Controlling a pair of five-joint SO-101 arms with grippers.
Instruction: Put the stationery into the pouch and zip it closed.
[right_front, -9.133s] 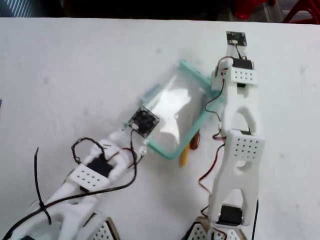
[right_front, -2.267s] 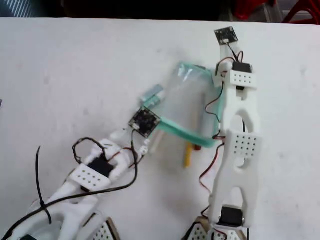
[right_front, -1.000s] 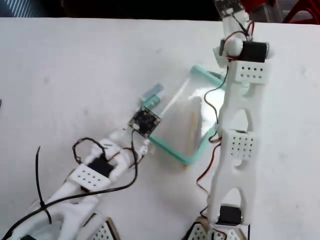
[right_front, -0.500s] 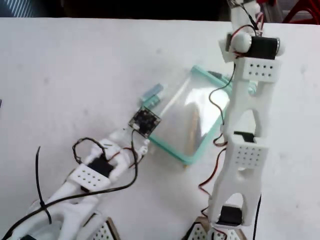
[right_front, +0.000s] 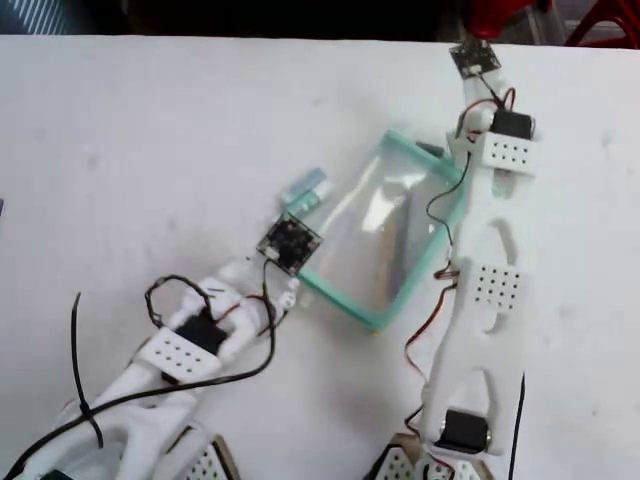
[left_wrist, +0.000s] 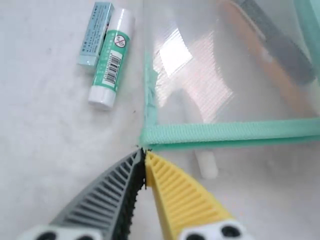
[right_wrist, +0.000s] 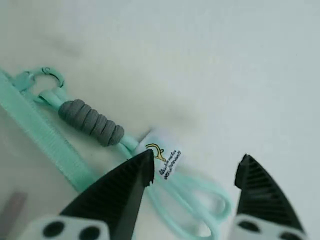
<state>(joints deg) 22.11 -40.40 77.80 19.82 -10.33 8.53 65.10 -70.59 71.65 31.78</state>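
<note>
The pouch (right_front: 335, 301) is lying flat near the middle of the white table (right_front: 150, 130), turned at an angle between the two arms. It is a see-through sleeve with a mint green woven border, and light is glaring off its clear face.

In the left wrist view, an orange pencil (left_wrist: 248, 37) and a grey pen (left_wrist: 280, 45) are showing through the plastic, side by side and blurred. A green and white glue stick (left_wrist: 112, 65) and a small pale blue box (left_wrist: 95, 32) are lying outside on the table, touching each other and just beside the pouch's edge (left_wrist: 225, 132).

The left gripper (left_wrist: 143, 159) is pinching its grey and yellow fingers together on a corner of the border.

The right gripper (right_wrist: 195, 167) is hanging with its black fingers spread wide at the pouch's far corner. It is gripping nothing. Between the fingers, the mint cord (right_wrist: 200, 200) of the zipper pull is lying in loose loops, with a grey wrapped knot (right_wrist: 90, 120) and a white tag (right_wrist: 165, 155) near one fingertip.

A white rounded shape (left_wrist: 206, 164) is showing by the border near the left gripper; I cannot tell whether it is inside or under the pouch. Whether the zipper is open or closed is hard to make out. The right arm is covering one side of the pouch in the high view.
</note>
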